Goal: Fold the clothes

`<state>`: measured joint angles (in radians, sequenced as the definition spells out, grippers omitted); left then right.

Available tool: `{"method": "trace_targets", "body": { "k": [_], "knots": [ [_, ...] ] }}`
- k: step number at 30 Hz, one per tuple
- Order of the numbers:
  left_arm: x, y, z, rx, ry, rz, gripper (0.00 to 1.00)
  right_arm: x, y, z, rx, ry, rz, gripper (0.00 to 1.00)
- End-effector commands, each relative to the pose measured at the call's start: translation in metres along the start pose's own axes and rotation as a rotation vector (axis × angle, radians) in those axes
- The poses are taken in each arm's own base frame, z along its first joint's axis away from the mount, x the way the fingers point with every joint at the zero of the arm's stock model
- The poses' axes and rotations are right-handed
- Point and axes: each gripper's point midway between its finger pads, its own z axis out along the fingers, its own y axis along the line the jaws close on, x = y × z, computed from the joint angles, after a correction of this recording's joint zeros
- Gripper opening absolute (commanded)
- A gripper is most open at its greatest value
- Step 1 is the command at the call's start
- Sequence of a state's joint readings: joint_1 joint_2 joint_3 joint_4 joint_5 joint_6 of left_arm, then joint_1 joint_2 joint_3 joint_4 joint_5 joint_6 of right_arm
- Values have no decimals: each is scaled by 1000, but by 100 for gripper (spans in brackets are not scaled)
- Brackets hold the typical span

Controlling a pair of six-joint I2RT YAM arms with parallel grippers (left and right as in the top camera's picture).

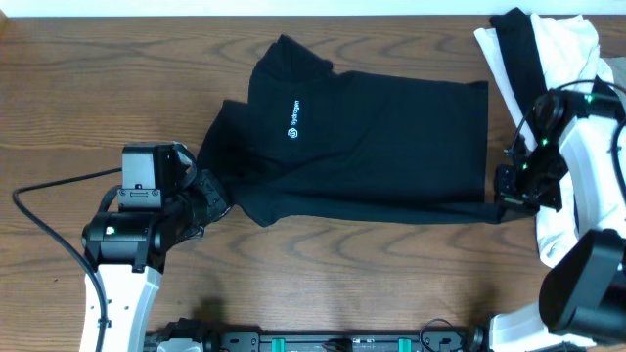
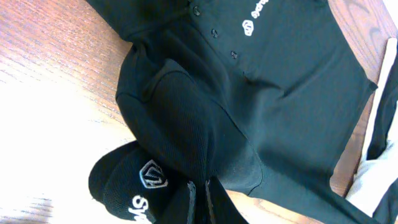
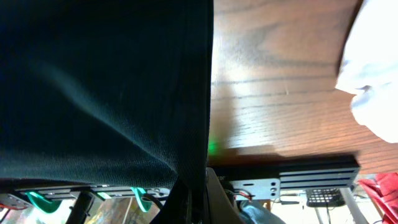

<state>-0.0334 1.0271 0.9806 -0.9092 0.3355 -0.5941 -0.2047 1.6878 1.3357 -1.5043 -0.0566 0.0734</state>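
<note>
Brown wood-grain table [image 1: 59,98]. Left gripper [image 1: 217,203] is clamped tight on the near-left sleeve end of the black soft-fabric polo shirt [image 1: 391,137]. Right gripper [image 1: 503,200] is pinched on the shirt's near-right hem corner. Shirt's near side is lifted off the table, small white logo [image 1: 293,122] up, no body fold visible: first fold looks barely begun. Past the shirt's far-right corner, a heap of white and black garments [image 1: 562,39], all unfolded.

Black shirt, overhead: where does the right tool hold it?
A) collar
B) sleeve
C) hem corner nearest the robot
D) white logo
C: the right tool is shut on the black shirt at its near hem corner, and the right wrist view shows the fabric edge pinched there.
</note>
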Motion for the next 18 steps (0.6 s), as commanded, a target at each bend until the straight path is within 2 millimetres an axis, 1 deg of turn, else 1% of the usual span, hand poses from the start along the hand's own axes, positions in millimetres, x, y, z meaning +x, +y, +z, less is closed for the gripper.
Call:
{"method": "trace_targets", "body": {
  "k": [1,5,8,13,18],
  "knots": [
    [-7,2,0,-21,-17,12,6,2,-3,1,-13,-45,78,1],
    [-7,4,7,-38,7,4,6,-7,-3,5,-17,-83,82,1],
    [-8,7,16,-54,29,-4,6,-18,-2,5,-21,-127,79,1],
    [-16,7,34,-66,44,-8,6,-41,-1,1,-31,-222,74,1],
    [-28,2,52,-58,37,-1,6,-57,1,-2,-37,-282,70,1]
  ]
}}
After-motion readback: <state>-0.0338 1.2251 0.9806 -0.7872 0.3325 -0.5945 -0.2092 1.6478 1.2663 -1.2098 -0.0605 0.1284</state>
